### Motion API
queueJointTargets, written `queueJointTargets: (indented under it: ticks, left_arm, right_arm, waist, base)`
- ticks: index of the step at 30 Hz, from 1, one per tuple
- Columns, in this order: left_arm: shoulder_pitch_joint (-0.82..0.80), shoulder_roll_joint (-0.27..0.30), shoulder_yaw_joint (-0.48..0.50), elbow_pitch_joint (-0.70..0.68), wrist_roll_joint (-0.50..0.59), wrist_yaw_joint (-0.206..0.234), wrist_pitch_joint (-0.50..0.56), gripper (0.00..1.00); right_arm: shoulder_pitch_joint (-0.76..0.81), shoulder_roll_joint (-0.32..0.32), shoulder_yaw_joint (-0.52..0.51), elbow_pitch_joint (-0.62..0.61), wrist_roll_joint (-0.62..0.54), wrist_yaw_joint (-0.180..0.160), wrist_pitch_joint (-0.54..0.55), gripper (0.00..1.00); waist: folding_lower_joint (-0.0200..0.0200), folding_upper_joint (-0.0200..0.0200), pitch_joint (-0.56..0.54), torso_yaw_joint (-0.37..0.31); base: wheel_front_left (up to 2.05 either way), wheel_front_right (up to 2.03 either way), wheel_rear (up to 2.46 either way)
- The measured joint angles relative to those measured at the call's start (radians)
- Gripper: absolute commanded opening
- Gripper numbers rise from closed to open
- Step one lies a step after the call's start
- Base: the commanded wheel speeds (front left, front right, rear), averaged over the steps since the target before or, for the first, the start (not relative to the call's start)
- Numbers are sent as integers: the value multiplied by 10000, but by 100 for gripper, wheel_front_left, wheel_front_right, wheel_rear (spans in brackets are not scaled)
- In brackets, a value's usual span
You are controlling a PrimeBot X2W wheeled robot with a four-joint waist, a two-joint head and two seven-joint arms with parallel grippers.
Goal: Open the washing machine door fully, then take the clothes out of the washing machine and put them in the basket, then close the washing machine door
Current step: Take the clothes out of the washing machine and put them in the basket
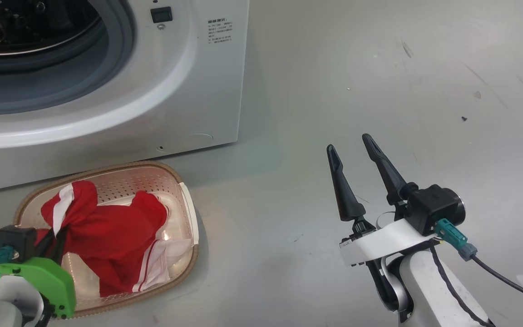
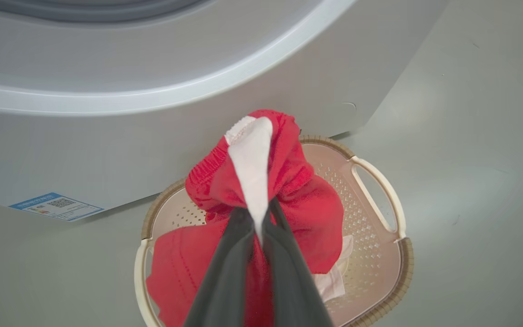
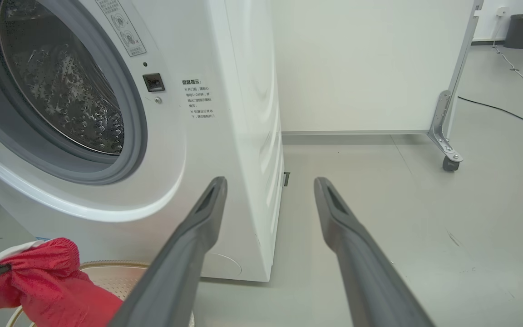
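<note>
The left gripper (image 2: 259, 211) is pinching the clothes (image 1: 111, 231), its 2 fingers (image 2: 225, 272) closed almost together on a bunched fold of red and white fabric. That fold is standing up above the basket (image 1: 107, 169), while the rest of the garment is lying inside it, with a white, red-striped edge spreading along the basket's side farthest from the washing machine (image 1: 175, 91).

The basket is sitting on the grey floor (image 1: 379, 68), just in front of the washing machine's lower front panel. A blue label (image 2: 57, 206) is showing low on that panel, to one side of the basket.

The right gripper (image 1: 348, 142) is hovering above bare floor, off the washing machine's right front corner and well apart from the basket. Its 2 fingers are spread wide and holding nothing.

The washing machine's round opening is showing its grey rubber seal (image 1: 120, 45) and the perforated steel drum (image 3: 71, 91) behind it. Whether anything is lying in the drum is hard to tell.
</note>
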Motion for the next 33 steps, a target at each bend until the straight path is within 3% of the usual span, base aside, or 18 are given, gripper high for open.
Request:
queueJointTargets:
  ticks: [16,33]
  left_arm:
    - [-932,593,-520,1135,420,-2,1172,0]
    - [-2263,617,-232,2098,226,-2,1572,0]
  right_arm:
    - [-361,4,401,-506,324,-253,0,100]
    - [-653,15,395,-986,337,-443,0,100]
  waist:
    - [0,-1,1401,-820]
    - [0,0,2716,-1504]
  base:
    - [0,0,0]
    - [0,0,0]
